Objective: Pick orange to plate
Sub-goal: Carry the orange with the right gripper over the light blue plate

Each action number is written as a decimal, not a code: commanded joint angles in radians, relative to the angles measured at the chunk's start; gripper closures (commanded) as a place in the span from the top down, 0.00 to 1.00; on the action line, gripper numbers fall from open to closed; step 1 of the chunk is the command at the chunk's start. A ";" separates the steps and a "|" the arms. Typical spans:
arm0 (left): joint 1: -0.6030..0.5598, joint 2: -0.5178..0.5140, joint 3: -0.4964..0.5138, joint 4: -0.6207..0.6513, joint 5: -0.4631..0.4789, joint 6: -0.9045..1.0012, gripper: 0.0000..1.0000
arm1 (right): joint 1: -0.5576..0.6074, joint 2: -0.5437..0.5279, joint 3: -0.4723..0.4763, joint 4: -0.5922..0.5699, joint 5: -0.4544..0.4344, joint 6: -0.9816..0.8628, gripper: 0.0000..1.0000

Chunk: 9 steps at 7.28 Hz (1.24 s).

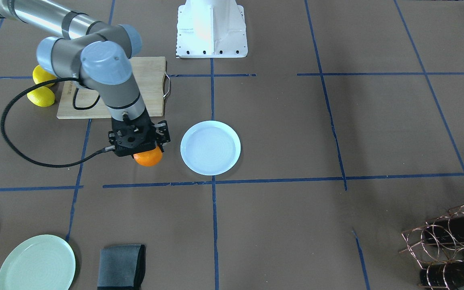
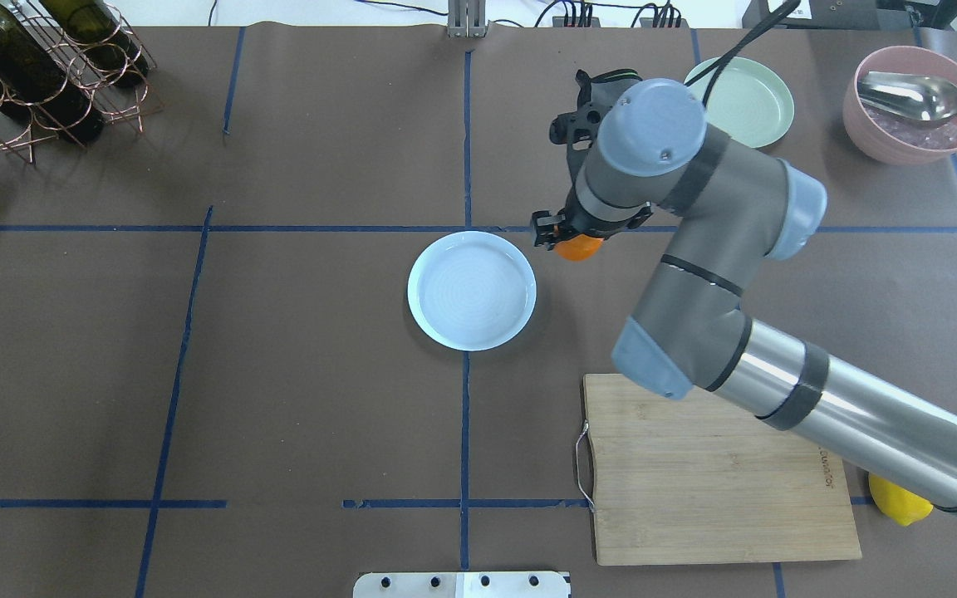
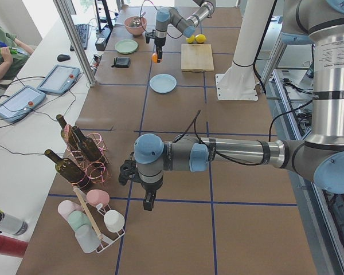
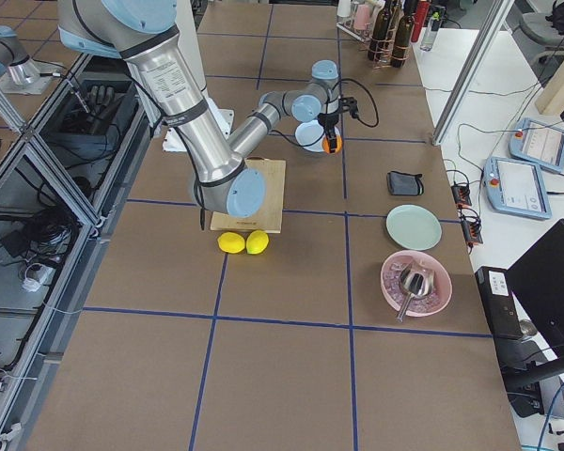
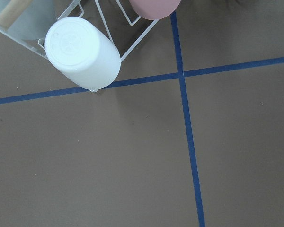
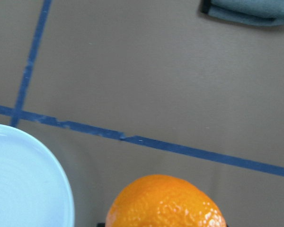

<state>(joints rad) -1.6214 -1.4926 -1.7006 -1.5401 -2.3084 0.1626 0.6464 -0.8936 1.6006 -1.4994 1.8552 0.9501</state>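
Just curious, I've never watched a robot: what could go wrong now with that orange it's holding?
1. The right gripper holds the orange beside the plate, not over it; released early, it would land on the table.
2. The orange is round and the plate's rim looks low, so it might roll off.

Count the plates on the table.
2. The white plate sits mid-table, near the orange; the pale green plate lies toward the operators' edge, by the pink bowl.
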 commanded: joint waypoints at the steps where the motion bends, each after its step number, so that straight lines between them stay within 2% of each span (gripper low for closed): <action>1: 0.000 0.000 0.001 0.000 0.000 0.001 1.00 | -0.094 0.187 -0.184 -0.009 -0.109 0.131 0.23; 2: 0.000 0.000 0.001 0.000 0.000 0.001 1.00 | -0.123 0.238 -0.271 -0.002 -0.148 0.156 0.24; 3: 0.000 0.000 -0.001 0.000 0.000 0.001 1.00 | -0.146 0.234 -0.280 -0.002 -0.169 0.162 0.26; 4: 0.000 0.002 -0.001 0.000 0.000 0.001 1.00 | -0.158 0.231 -0.286 -0.002 -0.178 0.164 0.34; 5: 0.000 0.002 -0.001 0.000 0.000 0.001 1.00 | -0.165 0.231 -0.291 -0.002 -0.185 0.164 0.46; 7: -0.002 0.006 -0.002 0.000 0.000 0.003 1.00 | -0.168 0.231 -0.291 -0.002 -0.185 0.164 0.95; 9: -0.002 0.011 -0.004 0.000 0.000 0.005 1.00 | -0.165 0.232 -0.280 -0.002 -0.182 0.156 1.00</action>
<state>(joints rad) -1.6229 -1.4845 -1.7030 -1.5401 -2.3085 0.1660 0.4794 -0.6622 1.3127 -1.5018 1.6714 1.1119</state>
